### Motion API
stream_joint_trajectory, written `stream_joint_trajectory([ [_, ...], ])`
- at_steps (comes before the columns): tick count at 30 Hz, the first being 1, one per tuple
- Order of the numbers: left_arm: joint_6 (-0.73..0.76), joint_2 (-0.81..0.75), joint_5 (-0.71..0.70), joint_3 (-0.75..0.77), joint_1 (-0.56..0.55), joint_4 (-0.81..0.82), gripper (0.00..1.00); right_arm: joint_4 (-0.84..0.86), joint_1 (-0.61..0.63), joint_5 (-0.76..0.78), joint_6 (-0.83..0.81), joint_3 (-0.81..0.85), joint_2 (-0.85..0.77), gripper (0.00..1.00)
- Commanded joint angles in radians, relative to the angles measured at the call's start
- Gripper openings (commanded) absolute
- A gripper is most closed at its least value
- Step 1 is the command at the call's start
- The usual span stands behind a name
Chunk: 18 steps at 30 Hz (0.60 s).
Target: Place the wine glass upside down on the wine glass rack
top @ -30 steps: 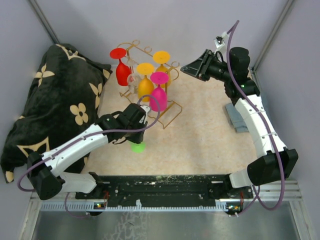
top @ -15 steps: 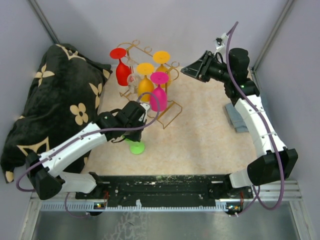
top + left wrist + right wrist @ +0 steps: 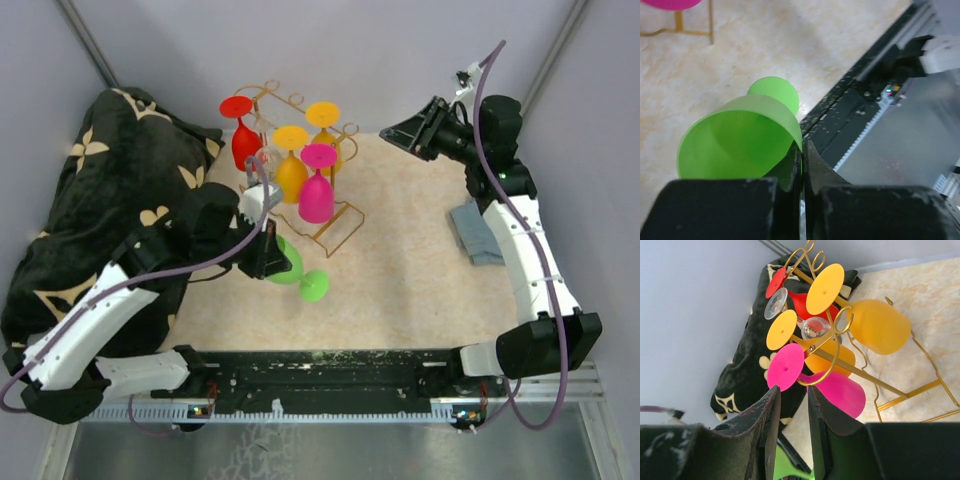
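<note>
A green wine glass (image 3: 290, 268) hangs tilted above the beige mat, its foot (image 3: 314, 287) pointing toward the near right. My left gripper (image 3: 268, 252) is shut on the rim of its bowl. In the left wrist view the thin green wall (image 3: 740, 142) is pinched between the jaws of the left gripper (image 3: 804, 149), and the foot (image 3: 774, 93) lies beyond. The gold wine glass rack (image 3: 333, 228) stands at the back with red, orange and pink glasses hanging upside down. My right gripper (image 3: 392, 133) is open in the air to the rack's right, and its wrist view faces the rack (image 3: 860, 371).
A black blanket with cream flowers (image 3: 110, 190) is heaped on the left. A folded grey cloth (image 3: 478, 235) lies under the right arm. A black metal rail (image 3: 330, 365) runs along the near edge. A clear glass (image 3: 775, 303) also hangs on the rack.
The left gripper has shut on the green glass's rim and lifted it. The glass is now tilted, foot swung right. The left arm drew back leftward. The right arm shifted slightly right.
</note>
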Motion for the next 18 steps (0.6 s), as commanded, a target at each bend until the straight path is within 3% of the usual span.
stream_joint_trajectory([
  [1,-0.030,-0.078,0.257,0.031,-0.005,0.157,0.00,0.030,-0.017,-0.015,-0.004,0.007,-0.043,0.29],
  [10,-0.036,-0.167,0.385,0.065,-0.004,0.463,0.00,0.019,-0.042,-0.015,-0.004,-0.008,-0.061,0.29],
  [18,-0.022,-0.150,0.295,0.119,-0.002,0.619,0.00,0.034,-0.047,-0.024,0.014,-0.063,-0.093,0.29],
])
